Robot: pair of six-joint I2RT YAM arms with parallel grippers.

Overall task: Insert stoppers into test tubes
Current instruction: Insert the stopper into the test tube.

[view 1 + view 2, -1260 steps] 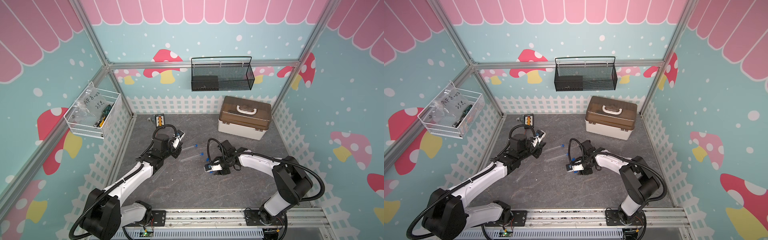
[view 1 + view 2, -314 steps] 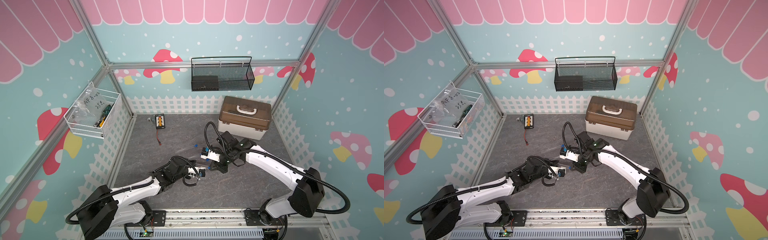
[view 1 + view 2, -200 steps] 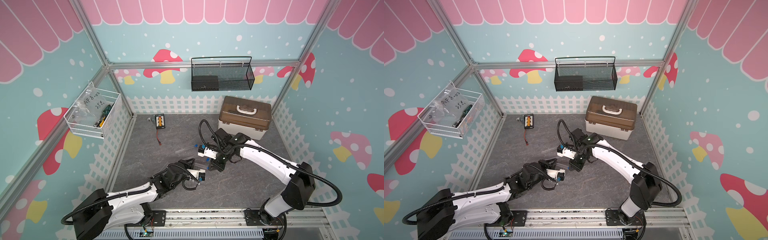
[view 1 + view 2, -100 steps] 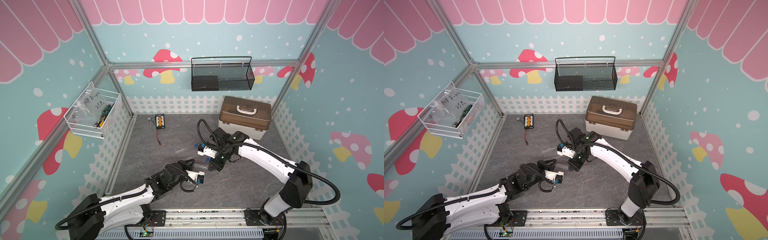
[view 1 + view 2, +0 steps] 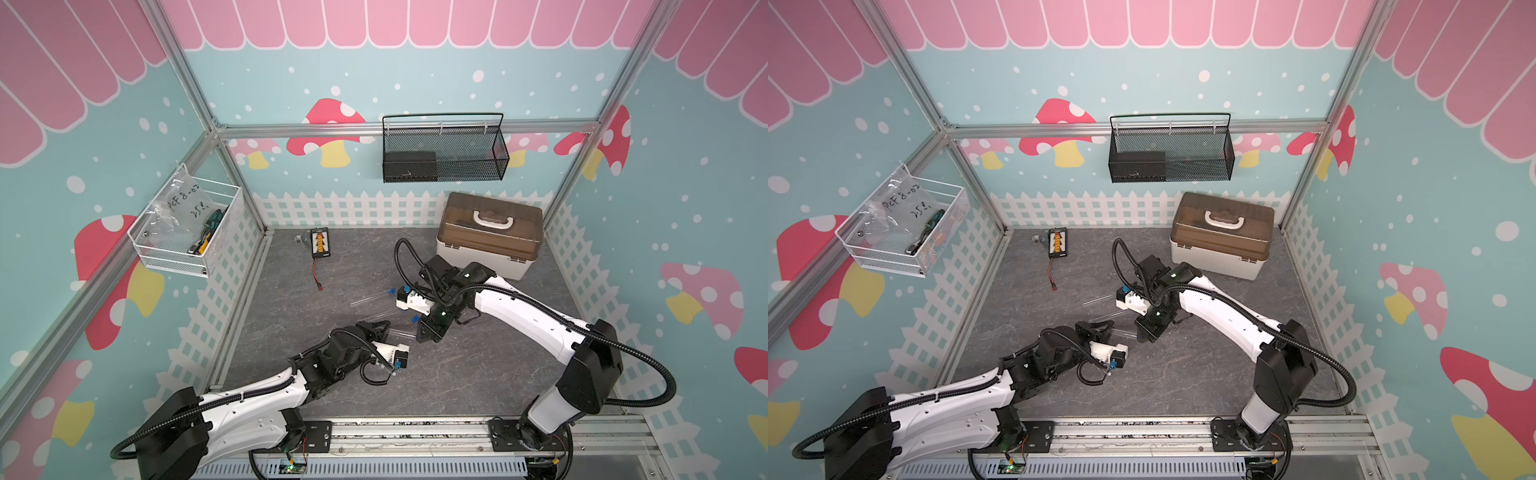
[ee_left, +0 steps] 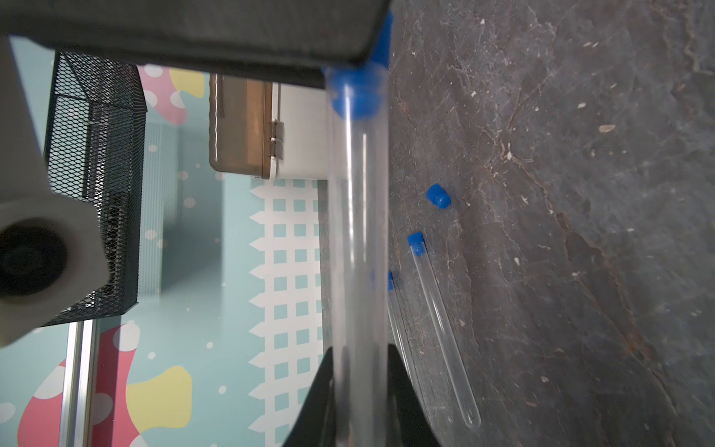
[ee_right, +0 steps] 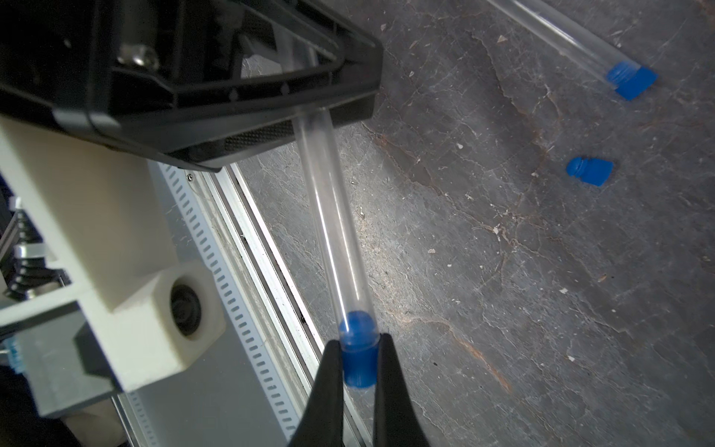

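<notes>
– Above the middle of the grey worktop (image 5: 478, 382), which step is under way?

– Capping, by the look of it. The left gripper (image 6: 360, 358) has its jaws clamped narrow around a clear test tube (image 6: 358, 232), which is held off the surface. The right gripper (image 7: 359, 344) has its jaws pinched on a blue stopper (image 7: 359, 362). The stopper's rounded nose sits inside the tube's mouth, and its wider cap is outside, between the jaws.

– What does the next move call for?

– Probably a straight push along the tube's length while the left grip holds firm, then a release. Any tilt could jam the plug or let the slick tube slide through the jaws.

– And what else is on the worktop?

– A loose stopper (image 6: 438, 196) lies there, apart from both arms, near the stoppered end of a capped tube (image 6: 441, 329).
</notes>
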